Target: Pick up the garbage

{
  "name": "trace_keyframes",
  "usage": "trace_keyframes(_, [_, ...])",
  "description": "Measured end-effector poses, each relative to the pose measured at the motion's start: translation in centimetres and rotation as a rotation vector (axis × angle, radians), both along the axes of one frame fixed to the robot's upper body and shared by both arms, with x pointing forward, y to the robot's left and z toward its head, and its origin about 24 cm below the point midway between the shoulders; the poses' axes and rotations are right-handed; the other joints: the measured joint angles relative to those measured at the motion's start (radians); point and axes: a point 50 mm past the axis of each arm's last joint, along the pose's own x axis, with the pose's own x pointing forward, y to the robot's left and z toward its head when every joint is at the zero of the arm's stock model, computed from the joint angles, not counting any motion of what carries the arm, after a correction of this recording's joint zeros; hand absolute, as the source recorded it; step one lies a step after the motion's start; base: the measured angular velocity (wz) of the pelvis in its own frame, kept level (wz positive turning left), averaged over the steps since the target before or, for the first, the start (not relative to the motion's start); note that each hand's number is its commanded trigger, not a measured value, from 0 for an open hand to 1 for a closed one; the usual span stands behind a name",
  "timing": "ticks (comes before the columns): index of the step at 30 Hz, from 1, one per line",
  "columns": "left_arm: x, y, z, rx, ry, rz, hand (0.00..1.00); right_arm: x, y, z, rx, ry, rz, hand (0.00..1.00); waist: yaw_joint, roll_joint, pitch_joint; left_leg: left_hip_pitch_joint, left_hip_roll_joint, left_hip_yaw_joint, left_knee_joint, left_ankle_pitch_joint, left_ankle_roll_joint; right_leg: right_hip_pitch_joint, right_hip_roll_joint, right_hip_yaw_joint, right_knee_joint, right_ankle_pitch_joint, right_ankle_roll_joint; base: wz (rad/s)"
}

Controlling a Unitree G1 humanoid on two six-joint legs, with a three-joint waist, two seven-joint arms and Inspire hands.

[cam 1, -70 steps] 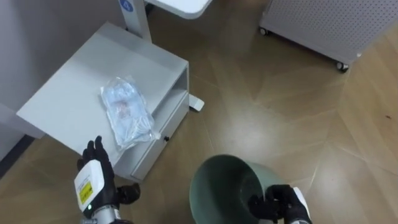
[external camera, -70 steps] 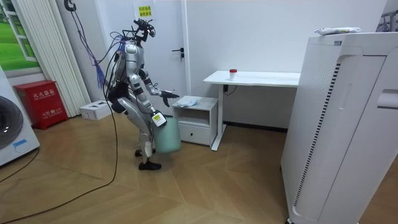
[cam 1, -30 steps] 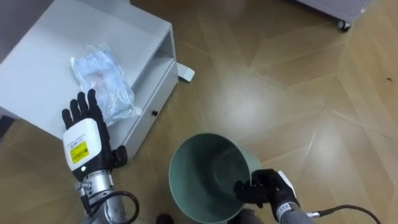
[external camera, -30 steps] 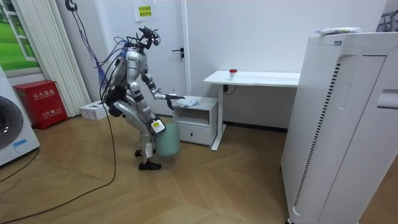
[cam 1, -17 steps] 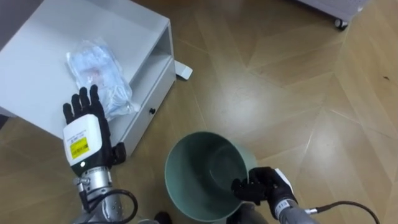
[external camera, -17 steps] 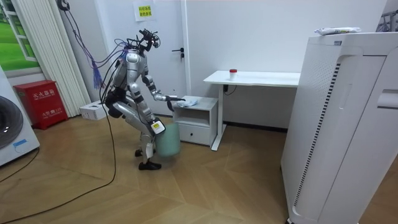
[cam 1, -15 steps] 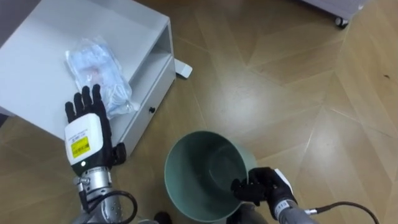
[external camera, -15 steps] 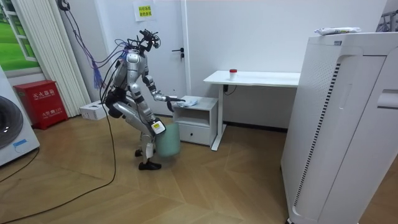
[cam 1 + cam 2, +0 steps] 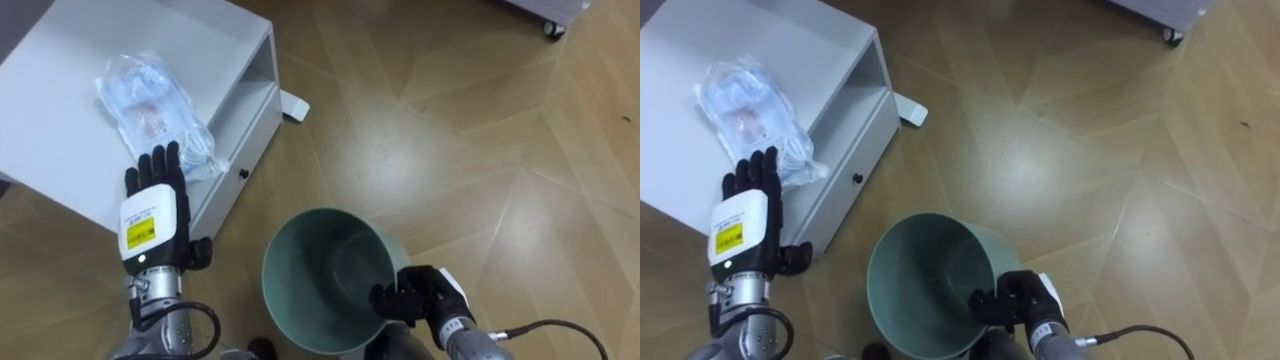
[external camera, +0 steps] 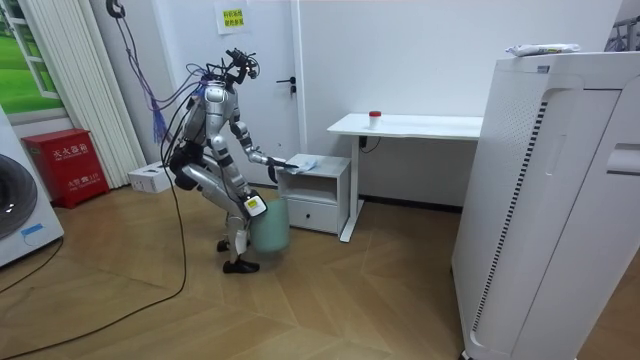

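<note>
– So, how many things are you showing me down there?

– You are looking at one clear crinkled plastic bag [image 9: 155, 103], one round green plastic bin [image 9: 310, 285], one low white cabinet [image 9: 60, 125] and the robot's two hands.

– Where is the bag lying, and which way is it pointing?

– It is lying flat on the cabinet's top, towards the front edge. Its long axis is running from the far left to the near right, slanting across the top, and its narrower, bunched end is pointing at the front edge above the drawer.

– What are the hands doing?

– The left hand [image 9: 155, 215] is hovering over the cabinet's front edge with its back to you and its fingers straight and slightly spread, the fingertips just at the bag's near end; you cannot tell whether they are touching it. The right hand [image 9: 420, 297] is curling its fingers round the bin's rim on the right-hand side, and the bin's open mouth is facing up.

– What is standing around?

– The bin is sitting low over the wooden floor [image 9: 470, 150], near the cabinet's front corner. In the room view the robot is standing bent at the knees before the cabinet, and a white desk [image 10: 405, 125] is standing just beside the cabinet, on the room view's right. Between the left hand and the bag you are seeing nothing in the way.
</note>
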Motion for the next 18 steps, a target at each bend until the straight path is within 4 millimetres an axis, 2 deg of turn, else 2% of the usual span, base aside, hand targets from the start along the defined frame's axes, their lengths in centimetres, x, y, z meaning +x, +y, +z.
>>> trace_keyframes(1, [0.0, 0.0, 0.0, 0.007, 0.004, 0.001, 0.01, 0.0, 0.0, 0.0, -0.001, 0.001, 0.0, 1.0, 0.0, 0.0, 0.0, 0.0, 0.001, 0.001, 0.0, 0.0, 0.0, 0.0, 0.0, 0.001, 0.0, 0.0, 0.0, 0.0])
trace_keyframes(2, [0.0, 0.0, 0.0, 0.011, 0.007, 0.002, 0.15, 0.0, 0.0, 0.0, -0.002, 0.001, 0.001, 1.0, 0.0, 0.0, 0.0, 0.0, 0.001, 0.001, 0.0, 0.0, 0.0, -0.001, 0.0, 0.001, 0.0, 0.0, 0.0, 0.0])
trace_keyframes(3, [0.0, 0.0, 0.0, 0.012, 0.009, 0.002, 0.75, 0.0, 0.0, 0.0, -0.002, 0.002, 0.0, 1.0, 0.0, 0.0, 0.0, 0.0, 0.001, 0.001, 0.0, 0.0, 0.0, -0.001, 0.0, 0.002, 0.0, 0.0, 0.0, 0.0])
trace_keyframes(4, [0.1, 0.0, 0.0, 0.015, 0.015, 0.002, 1.0, 0.1, -0.1, 0.1, -0.001, 0.003, -0.005, 1.0, 0.0, 0.0, 0.0, 0.0, 0.001, 0.002, -0.001, 0.0, 0.0, -0.002, 0.0, 0.002, 0.0, 0.0, 0.0, 0.0])
trace_keyframes(9, [0.3, 0.1, 0.3, 0.032, -0.005, 0.017, 1.0, 0.4, -0.1, 0.3, 0.001, 0.005, -0.01, 1.0, 0.003, 0.0, -0.0001, 0.003, 0.0, 0.005, -0.003, 0.0, 0.0, -0.001, 0.001, 0.006, 0.001, 0.0, 0.0, 0.0])
trace_keyframes(13, [0.8, 1.0, 1.4, 0.047, -0.028, 0.046, 1.0, 0.3, -0.1, 0.1, 0.001, 0.025, 0.0, 1.0, 0.004, 0.0, -0.0001, 0.033, 0.0, 0.009, -0.014, 0.001, -0.001, 0.023, 0.001, 0.011, -0.002, 0.0, 0.0, 0.0])
trace_keyframes(18, [0.7, 1.2, 1.1, 0.052, 0.001, 0.051, 1.0, 0.1, -0.4, -0.2, -0.004, 0.045, -0.007, 1.0, 0.004, 0.001, 0.0003, 0.071, 0.0, 0.024, -0.03, 0.001, 0.0, 0.051, 0.0, 0.02, -0.011, 0.0, 0.001, -0.05])
